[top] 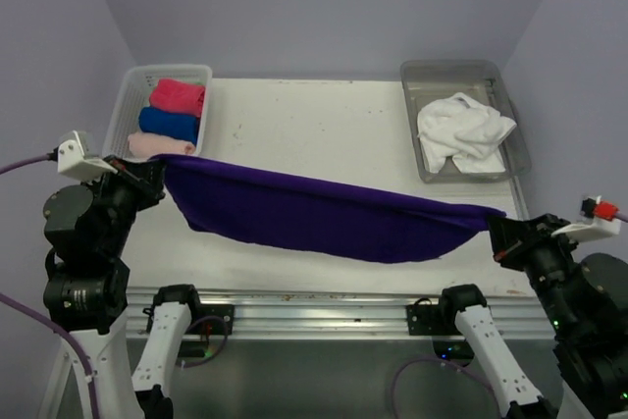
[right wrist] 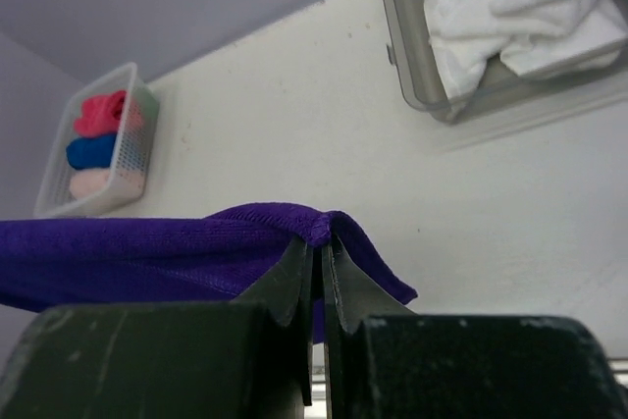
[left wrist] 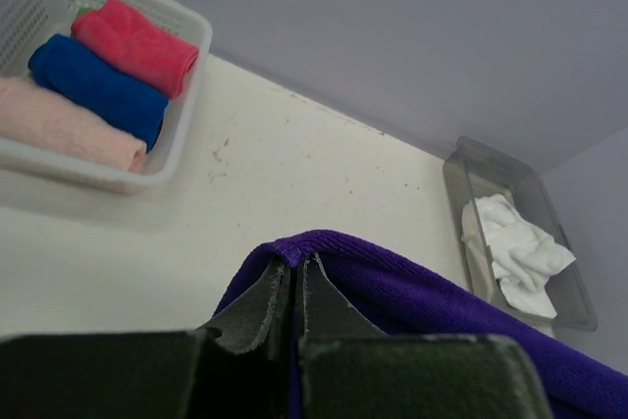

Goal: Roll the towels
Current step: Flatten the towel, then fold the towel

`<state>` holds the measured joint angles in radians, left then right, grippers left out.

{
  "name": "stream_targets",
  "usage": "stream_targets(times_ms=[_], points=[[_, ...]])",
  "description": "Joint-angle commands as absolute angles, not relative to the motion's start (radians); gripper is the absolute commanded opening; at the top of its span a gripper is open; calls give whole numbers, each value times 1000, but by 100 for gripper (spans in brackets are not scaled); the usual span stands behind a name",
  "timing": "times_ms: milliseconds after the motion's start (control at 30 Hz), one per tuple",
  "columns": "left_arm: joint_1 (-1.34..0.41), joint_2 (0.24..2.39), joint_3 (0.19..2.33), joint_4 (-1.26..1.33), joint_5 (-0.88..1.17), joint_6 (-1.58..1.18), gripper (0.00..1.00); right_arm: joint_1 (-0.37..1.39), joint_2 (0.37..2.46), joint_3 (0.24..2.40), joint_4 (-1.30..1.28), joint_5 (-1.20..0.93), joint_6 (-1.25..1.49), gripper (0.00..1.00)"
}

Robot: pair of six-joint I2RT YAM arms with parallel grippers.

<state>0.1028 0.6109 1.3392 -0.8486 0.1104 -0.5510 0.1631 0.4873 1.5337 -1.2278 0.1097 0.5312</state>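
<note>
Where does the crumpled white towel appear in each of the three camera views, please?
Top external: the white towel is at the upper right, inside the clear bin.
Left wrist: the white towel is at the right edge, about mid-height, in the bin.
Right wrist: the white towel is in the top right corner, in the bin.
Shared landmark: the white basket, at the left in every view.
</note>
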Motion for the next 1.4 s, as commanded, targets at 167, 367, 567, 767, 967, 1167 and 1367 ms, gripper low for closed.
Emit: stream_targets(times_ms=[167,367,567,767,967,1167,1367], points=[[112,766,938,-760,-60,-630,0,160,520,990,-1010,124,578,0],[112,1141,862,-480,28,-657,0,158,903,867,-637,193,551,0],[107,1483,1074,-459,90,-635,0,158,1353,1030,-482,273,522,0],[107,1609,1155,-454,129,-632,0,158,1566,1144,-453,270,532,0],[106,1608,1147,-460,155,-624,0,158,1542,1124,-457,275,525,0],[107,1530,1080,-512,166,-585,0,156,1445,1016,-480,253,517,0],[109,1382,939,-564,158,-572,0,156,1267,842,-515,169,546,0]])
